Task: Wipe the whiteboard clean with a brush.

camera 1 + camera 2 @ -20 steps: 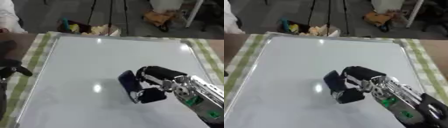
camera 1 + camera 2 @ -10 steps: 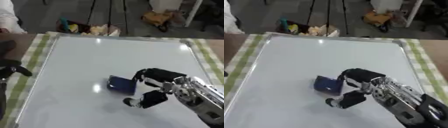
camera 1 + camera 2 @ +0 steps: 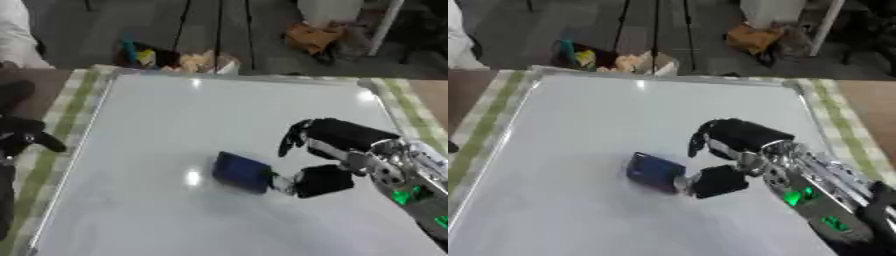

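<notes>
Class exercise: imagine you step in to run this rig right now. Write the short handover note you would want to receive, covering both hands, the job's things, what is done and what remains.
Right robot hand: over the whiteboard, thumb above the dark blue brush, fingers arched above it; not clearly gripping.
Left robot hand: idle at the left edge, off the board; finger state unclear.
Brush: lying on the board, near its middle.
Done: the board shows no clear marks, only glare spots.
Left: get a proper hold on the brush, sweep any remaining area, check the near edge.
</notes>
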`<state>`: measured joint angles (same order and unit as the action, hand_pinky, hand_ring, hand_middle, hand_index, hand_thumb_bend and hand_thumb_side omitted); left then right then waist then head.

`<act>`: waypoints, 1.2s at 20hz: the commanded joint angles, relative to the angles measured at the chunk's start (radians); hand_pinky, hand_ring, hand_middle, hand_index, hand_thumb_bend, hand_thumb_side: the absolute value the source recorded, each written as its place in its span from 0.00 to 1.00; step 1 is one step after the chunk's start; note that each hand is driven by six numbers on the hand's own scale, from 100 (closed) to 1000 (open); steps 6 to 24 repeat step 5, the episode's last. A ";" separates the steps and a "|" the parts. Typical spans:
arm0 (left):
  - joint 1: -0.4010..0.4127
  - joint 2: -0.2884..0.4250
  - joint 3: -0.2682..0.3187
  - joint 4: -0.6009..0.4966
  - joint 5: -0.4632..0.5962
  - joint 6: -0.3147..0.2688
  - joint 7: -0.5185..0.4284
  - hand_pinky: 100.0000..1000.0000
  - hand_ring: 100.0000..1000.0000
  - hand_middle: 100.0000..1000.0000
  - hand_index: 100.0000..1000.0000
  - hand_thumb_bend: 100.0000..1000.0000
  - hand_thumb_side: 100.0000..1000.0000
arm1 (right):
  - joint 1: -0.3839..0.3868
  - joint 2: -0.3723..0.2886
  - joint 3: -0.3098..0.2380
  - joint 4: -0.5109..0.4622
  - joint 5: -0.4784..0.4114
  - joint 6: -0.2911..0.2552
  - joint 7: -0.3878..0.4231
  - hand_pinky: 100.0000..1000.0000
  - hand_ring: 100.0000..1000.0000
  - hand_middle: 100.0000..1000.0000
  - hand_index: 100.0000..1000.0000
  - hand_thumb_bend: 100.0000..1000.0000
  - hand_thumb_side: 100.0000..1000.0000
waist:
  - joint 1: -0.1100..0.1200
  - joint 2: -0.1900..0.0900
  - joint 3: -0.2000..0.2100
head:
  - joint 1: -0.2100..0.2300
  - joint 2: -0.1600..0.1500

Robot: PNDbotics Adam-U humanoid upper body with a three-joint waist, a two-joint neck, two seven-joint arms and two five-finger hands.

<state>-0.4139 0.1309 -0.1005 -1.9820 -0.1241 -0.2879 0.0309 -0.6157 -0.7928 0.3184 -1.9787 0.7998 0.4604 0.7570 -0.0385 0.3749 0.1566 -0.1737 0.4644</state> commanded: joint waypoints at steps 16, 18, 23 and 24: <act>-0.004 0.013 0.017 -0.018 -0.014 -0.009 0.039 0.41 0.91 0.78 0.59 0.00 0.97 | 0.013 -0.071 -0.166 -0.021 0.061 0.016 0.002 0.44 0.61 0.53 0.60 0.00 0.81 | 0.004 -0.028 -0.012 | 0.021 0.005; -0.004 0.013 0.017 -0.018 -0.014 -0.009 0.039 0.41 0.91 0.78 0.59 0.00 0.97 | 0.013 -0.071 -0.166 -0.021 0.061 0.016 0.002 0.44 0.61 0.53 0.60 0.00 0.81 | 0.004 -0.028 -0.012 | 0.021 0.005; -0.004 0.013 0.017 -0.018 -0.014 -0.009 0.039 0.41 0.91 0.78 0.59 0.00 0.97 | 0.013 -0.071 -0.166 -0.021 0.061 0.016 0.002 0.44 0.61 0.53 0.60 0.00 0.81 | 0.004 -0.028 -0.012 | 0.021 0.005; -0.004 0.013 0.017 -0.018 -0.014 -0.009 0.039 0.41 0.91 0.78 0.59 0.00 0.97 | 0.013 -0.071 -0.166 -0.021 0.061 0.016 0.002 0.44 0.61 0.53 0.60 0.00 0.81 | 0.004 -0.028 -0.012 | 0.021 0.005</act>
